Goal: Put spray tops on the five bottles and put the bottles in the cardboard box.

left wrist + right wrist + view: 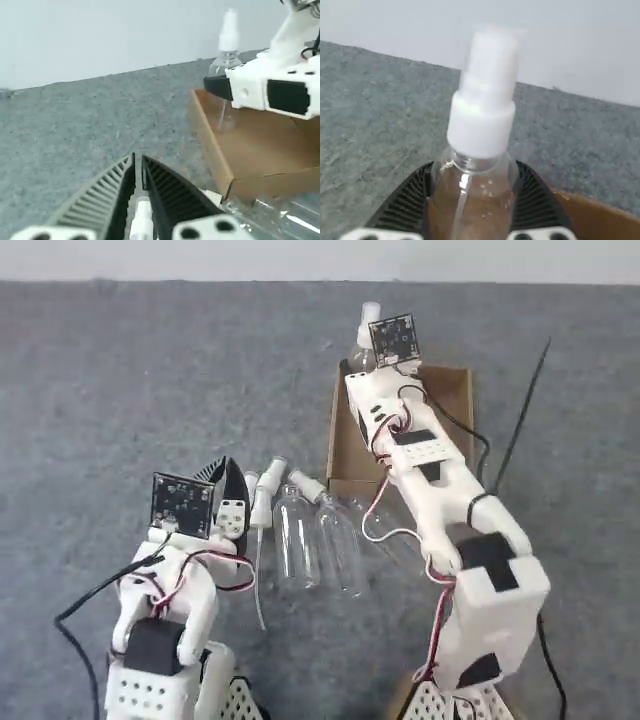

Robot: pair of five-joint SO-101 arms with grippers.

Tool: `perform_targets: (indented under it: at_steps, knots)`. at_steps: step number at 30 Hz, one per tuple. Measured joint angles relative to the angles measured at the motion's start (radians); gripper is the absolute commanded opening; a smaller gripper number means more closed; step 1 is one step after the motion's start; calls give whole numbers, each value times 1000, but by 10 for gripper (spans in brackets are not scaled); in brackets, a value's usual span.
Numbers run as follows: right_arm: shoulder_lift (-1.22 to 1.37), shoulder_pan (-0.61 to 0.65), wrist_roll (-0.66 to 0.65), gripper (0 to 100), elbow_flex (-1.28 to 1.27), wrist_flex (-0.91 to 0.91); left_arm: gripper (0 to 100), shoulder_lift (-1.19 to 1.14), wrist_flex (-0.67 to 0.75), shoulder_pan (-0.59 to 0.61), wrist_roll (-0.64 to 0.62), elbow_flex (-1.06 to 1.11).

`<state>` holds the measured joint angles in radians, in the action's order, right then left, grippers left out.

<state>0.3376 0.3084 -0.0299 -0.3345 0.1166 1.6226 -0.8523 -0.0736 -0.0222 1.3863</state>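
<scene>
The right gripper (472, 192) is clamping a capped bottle (481, 125) upright over the box's (345, 450) far edge, probably to lower it in, while the left gripper (138, 172), jaws nearly together, is empty beside the uncapped bottles (297, 540).

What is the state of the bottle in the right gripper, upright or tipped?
Upright: the bottle stands neck-up in the right gripper, its spray top on and pointing straight up.
</scene>
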Motion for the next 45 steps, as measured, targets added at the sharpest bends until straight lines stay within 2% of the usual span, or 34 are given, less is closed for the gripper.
perform_targets:
  at_steps: [24, 30, 45]
  knots:
    - [43, 0, 0, 13, 12, 6, 11, 0, 0, 0, 0, 0]
    - [43, 0, 2, 133, 12, 6, 11, 0, 0, 0, 0, 0]
    - [43, 3, 2, 268, 12, 6, 11, 0, 0, 0, 0, 0]
